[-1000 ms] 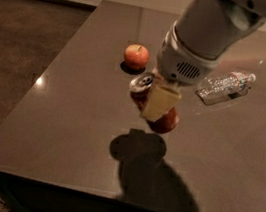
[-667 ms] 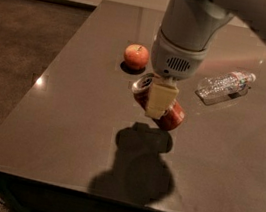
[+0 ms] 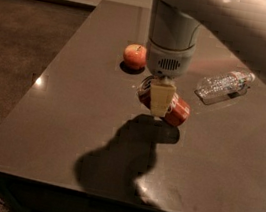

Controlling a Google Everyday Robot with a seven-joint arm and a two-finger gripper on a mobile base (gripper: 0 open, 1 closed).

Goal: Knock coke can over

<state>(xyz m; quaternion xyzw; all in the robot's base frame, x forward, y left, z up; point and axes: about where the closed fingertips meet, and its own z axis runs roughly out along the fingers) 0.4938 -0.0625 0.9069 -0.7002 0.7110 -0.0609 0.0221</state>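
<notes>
— Where do we see the coke can (image 3: 178, 111)?
— Mid-counter (image 3: 60, 116), on its side, slightly slanted: red body to the right, silver top to the left. The gripper (image 3: 159, 105) sits across its middle, covering part of it.

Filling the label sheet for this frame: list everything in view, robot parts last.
table: 1, dark grey-brown, fills most of the view
apple: 1, red, far side of the table, left of the arm
coke can: 1, red with a silver top, mid-table, tilted over, partly behind the gripper
water bottle: 1, clear, on its side, right of the can and apart from it
floor: dark brown, left of the table
arm: 1, pale grey, enters from the top right
gripper: 1, cream, at the coke can, in front of it
</notes>
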